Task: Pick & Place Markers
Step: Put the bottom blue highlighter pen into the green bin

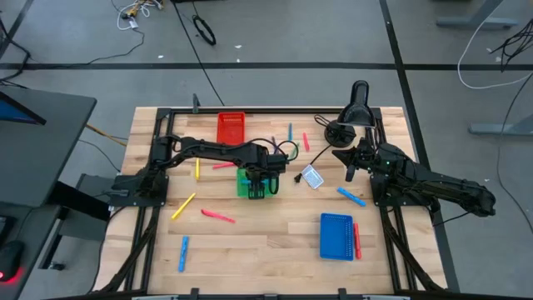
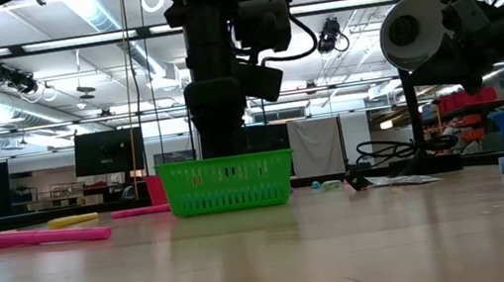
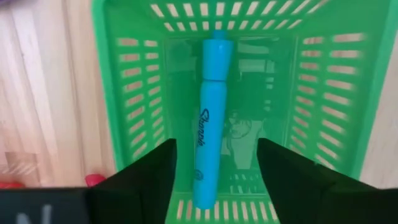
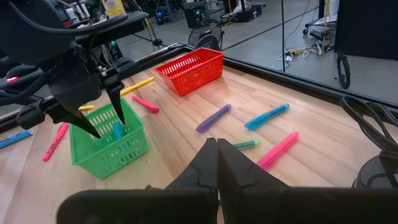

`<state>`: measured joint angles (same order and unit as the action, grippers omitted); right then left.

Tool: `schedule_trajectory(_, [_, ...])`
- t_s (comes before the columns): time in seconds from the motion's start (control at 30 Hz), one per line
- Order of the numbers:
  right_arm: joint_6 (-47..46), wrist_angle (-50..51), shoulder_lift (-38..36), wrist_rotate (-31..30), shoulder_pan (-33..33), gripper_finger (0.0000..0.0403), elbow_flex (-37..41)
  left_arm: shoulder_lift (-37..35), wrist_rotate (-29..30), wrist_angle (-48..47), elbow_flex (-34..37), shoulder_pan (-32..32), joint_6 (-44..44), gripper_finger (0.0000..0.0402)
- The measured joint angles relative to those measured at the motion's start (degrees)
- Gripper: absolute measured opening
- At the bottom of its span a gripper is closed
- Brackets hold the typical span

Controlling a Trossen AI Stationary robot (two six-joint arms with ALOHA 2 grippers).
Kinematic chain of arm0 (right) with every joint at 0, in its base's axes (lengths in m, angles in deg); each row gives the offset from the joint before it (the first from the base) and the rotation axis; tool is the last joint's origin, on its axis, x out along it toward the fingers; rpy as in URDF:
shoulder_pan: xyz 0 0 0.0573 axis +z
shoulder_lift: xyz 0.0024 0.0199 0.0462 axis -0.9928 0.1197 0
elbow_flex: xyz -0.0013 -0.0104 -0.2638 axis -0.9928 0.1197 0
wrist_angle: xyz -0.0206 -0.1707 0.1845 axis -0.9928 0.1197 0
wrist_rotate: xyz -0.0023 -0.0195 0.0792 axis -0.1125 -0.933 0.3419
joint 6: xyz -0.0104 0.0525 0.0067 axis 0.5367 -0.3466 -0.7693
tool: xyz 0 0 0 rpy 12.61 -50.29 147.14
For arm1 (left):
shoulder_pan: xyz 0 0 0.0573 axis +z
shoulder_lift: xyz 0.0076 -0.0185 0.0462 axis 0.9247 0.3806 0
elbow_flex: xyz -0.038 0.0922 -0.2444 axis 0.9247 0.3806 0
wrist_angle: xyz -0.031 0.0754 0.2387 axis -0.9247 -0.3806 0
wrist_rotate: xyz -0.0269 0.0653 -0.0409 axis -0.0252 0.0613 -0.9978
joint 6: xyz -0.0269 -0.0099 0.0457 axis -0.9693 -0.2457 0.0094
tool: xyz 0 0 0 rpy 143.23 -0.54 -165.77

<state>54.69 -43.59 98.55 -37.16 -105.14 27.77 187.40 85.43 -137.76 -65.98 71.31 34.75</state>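
Robotics lab or test bay inside a large open industrial hall: a butcher-block wooden table (image 1: 275,250) edged by a black metal frame (image 1: 158,133) stands on grey concrete floor (image 1: 83,33), with loose cables (image 1: 204,29) trailing across it and dark floor lines marking off bays. Looking level across the tabletop, the room shows a high ceiling with strip lights (image 2: 92,5) and exposed trusses, dark monitors (image 2: 99,154) on distant benches, and a curtained partition (image 2: 318,146). A desk corner with a screen (image 1: 17,108) sits just beside the table.
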Motion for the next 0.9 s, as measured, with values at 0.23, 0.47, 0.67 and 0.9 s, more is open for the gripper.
schedule_trajectory(0.23, [0.0, 0.0, 0.0, 0.0, 0.0, 0.0000, 0.0, 0.0, -2.0, 0.1, 0.0, 0.0, 0.0, 0.0266])
schedule_trajectory(0.47, [0.0, 0.0, 0.0, 0.0, 0.0, 0.0000, 0.0, -1.8, -2.0, -1.4, -0.1, -0.1, -0.1, 0.0268])
schedule_trajectory(0.67, [0.0, 0.0, 0.0, 0.0, 0.0, 0.0000, 0.0, -7.0, -1.8, -1.8, -0.1, -0.1, -2.7, 0.0268])
schedule_trajectory(0.9, [0.0, 0.0, 0.0, 0.0, 0.0, 0.0000, 0.0, -12.2, -1.9, -3.8, -0.1, -0.4, -3.1, 0.0268])
